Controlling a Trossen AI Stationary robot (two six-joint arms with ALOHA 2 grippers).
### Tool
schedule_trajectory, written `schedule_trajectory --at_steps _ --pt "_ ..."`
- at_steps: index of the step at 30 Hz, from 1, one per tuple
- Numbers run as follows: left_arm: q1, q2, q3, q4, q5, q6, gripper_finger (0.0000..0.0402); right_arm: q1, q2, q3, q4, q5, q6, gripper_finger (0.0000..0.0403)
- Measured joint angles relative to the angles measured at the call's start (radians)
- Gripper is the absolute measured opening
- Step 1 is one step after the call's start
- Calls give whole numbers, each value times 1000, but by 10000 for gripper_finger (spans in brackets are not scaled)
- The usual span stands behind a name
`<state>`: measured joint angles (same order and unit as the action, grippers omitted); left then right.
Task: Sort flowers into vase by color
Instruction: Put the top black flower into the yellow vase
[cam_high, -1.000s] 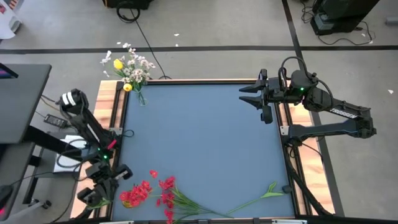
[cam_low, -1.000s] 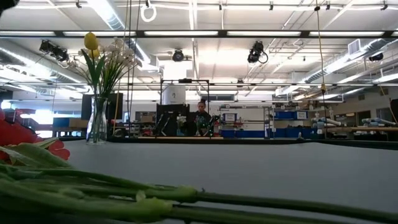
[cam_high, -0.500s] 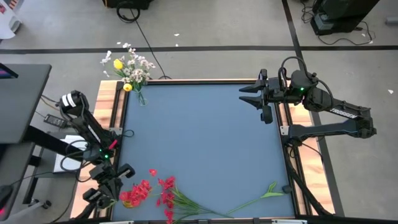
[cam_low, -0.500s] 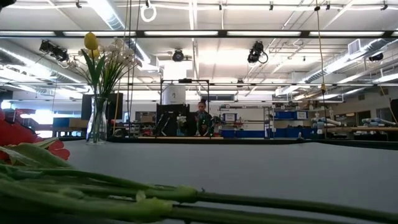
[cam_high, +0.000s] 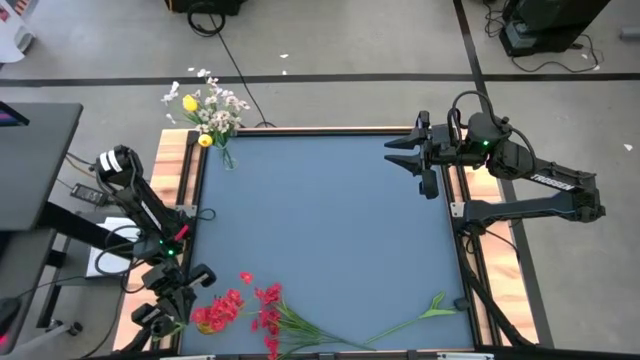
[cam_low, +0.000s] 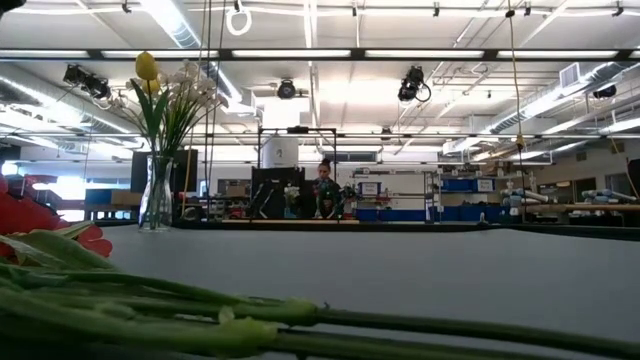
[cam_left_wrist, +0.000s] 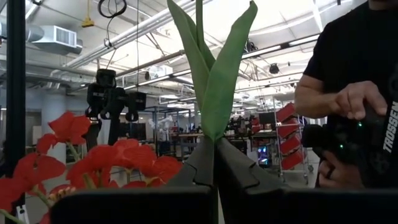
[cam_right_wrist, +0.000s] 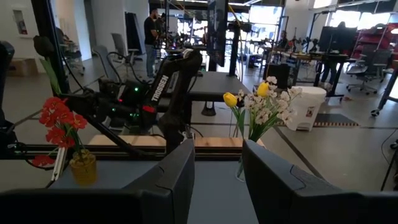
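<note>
My left gripper (cam_high: 183, 312) is at the table's near left corner, shut on a green leafy sprig (cam_left_wrist: 214, 74) whose two long leaves stand up from between its fingertips. Red blossoms (cam_left_wrist: 93, 163) crowd just beside it. A small amber vase (cam_right_wrist: 83, 167) there holds red flowers (cam_right_wrist: 59, 115). More red flowers (cam_high: 265, 305) lie with long green stems (cam_high: 330, 335) along the near edge. A clear vase (cam_low: 155, 195) at the far left corner holds white and yellow flowers (cam_high: 210, 112). My right gripper (cam_high: 405, 155) hangs open, raised over the far right of the table. My left gripper pinches the sprig at the base of its leaves (cam_left_wrist: 215, 134) between its two fingertips (cam_left_wrist: 200, 158). The leaves rise upright from the hold. What is below the fingers is hidden by the gripper itself.
The blue table top (cam_high: 330, 220) has wooden side rails (cam_high: 180, 160). A person (cam_left_wrist: 360, 93) stands beyond the near left corner holding a control handle. Another person (cam_low: 324, 185) is far off in the room.
</note>
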<state>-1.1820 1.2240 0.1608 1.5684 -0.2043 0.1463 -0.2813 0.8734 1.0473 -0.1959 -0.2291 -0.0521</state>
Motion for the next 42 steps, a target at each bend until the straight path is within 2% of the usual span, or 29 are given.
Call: schedule_trajectory --at_steps 21,26,30,36,42 --pt "1 104 35 1 -38 23 9 0 0 0 0 0 0 144" --pt "1 113 35 1 -113 25 12 0 0 0 0 0 0 144" --pt "1 101 34 1 -198 14 45 0 0 0 0 0 0 144" --pt "-1 95 34 2 -200 20 114 0 0 0 0 0 0 144" --pt "-17 95 34 2 -198 25 130 0 0 0 0 0 0 144"
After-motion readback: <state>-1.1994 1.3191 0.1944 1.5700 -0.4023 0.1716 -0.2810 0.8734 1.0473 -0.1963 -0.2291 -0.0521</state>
